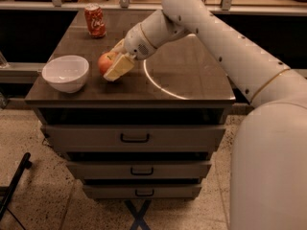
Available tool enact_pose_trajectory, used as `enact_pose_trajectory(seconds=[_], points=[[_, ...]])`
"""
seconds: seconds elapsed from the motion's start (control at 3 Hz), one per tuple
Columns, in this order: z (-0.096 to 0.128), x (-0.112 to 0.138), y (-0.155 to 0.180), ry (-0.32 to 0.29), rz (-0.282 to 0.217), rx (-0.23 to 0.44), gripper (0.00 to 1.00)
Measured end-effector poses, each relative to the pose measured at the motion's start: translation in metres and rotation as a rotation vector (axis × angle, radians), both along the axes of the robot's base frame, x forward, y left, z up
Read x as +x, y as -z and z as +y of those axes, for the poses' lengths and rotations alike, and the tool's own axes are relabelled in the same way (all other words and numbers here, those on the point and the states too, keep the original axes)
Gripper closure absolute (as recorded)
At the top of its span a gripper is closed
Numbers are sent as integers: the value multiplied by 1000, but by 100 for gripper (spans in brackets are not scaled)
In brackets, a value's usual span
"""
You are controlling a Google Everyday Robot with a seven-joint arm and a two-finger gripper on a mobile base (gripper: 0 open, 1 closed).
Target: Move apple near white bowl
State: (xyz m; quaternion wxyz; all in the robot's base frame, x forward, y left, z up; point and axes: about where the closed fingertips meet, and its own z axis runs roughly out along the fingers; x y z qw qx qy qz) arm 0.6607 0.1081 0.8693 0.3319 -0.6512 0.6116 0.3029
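The red-orange apple [105,62] is held in my gripper [114,63], low over the dark tabletop, just right of the white bowl [65,73]. The gripper's pale fingers [118,67] are shut on the apple, one in front of it and one behind. The bowl stands at the table's front left corner, a small gap from the apple. My white arm reaches in from the upper right.
A red soda can [95,20] stands at the back left of the table [192,75]. The table is a cabinet with three drawers [134,138] below. A shelf rail runs behind it. A dark object lies on the floor at bottom left.
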Motion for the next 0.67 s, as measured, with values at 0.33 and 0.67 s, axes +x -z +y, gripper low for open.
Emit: enact_pose_trajectory(seconds=[0.33, 0.67], points=[[27, -24, -1, -101, 35, 16, 98], [28, -23, 0, -99, 35, 15, 75]])
